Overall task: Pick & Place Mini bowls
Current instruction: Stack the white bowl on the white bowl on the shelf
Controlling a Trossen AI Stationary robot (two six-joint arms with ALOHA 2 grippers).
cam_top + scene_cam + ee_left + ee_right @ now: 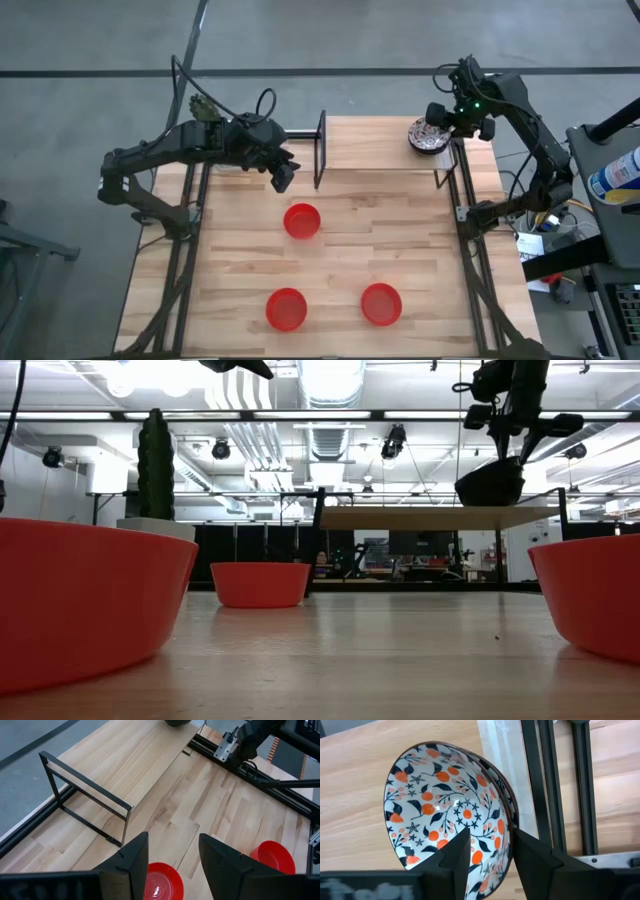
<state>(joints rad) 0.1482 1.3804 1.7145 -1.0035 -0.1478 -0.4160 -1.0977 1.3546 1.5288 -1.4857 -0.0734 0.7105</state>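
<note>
Clearly the right gripper [487, 857] is closing on the floral bowl [452, 810] at its rim, glazed, slippery and breakable, while the left gripper [172, 865] hangs part open.

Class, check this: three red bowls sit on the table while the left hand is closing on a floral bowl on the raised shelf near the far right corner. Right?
Wrong hand. The high view shows the right hand closing on the floral bowl; the left hand is empty above a red bowl. The rest stands.

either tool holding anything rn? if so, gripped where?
Not yet: right tool is closing on the rim of a floral mini bowl, resting on the raised shelf near the table's far right corner. Left tool is open and empty above a red bowl.
</note>
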